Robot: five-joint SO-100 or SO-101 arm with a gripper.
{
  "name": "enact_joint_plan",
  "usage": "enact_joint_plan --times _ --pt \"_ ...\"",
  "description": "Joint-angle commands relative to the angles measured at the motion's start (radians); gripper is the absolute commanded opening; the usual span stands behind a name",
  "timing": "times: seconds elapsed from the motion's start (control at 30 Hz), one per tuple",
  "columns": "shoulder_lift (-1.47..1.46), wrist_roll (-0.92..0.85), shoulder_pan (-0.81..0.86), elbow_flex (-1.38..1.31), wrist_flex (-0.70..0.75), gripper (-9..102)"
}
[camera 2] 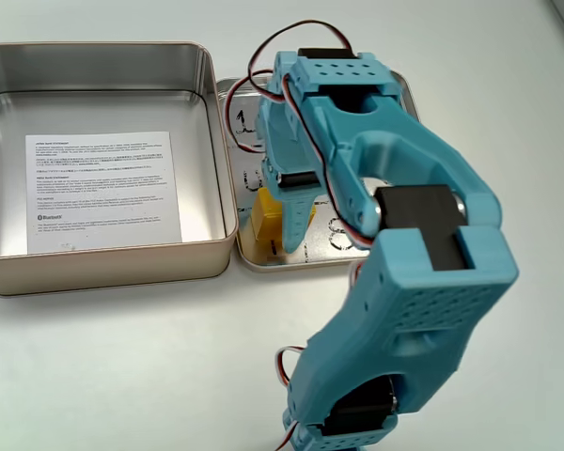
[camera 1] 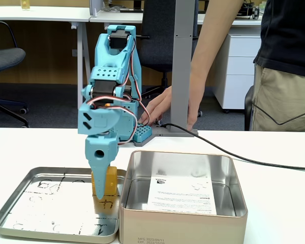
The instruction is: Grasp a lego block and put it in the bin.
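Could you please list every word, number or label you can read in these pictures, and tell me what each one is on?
"MFG. 2023/09/11" and, below it, a line beginning "EXP.": front wall of the bin, cut off by the frame edge.
"Bluetooth": low on the white paper sheet inside the bin; its remaining print is too small to read.
Black handwritten digits on the shallow tray: scribbled and partly hidden by the arm, not reliably readable.
The lego block shows no text.

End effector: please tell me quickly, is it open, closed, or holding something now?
End effector: still open, closing around the lego block, which sits in the shallow tray beside the bin; not lifted as far as can be told.
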Motion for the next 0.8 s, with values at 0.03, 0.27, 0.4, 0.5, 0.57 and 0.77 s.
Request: enact_joint_plan --times 0.03,0.27,0.4,0.5,0.57,0.77 --pt "0.003 0.012 0.012 -0.028 -0.017 38" --pt "-0.021 0.011 0.011 -0.028 -0.034 37" --pt "-0.035 0.014 0.012 -0.028 -0.041 36" --pt "-0.040 0.014 0.014 -0.023 -0.048 36" --pt "-0.040 0.014 0.012 -0.014 -0.054 36" --pt "-0.034 0.014 0.008 0.021 -0.072 32"
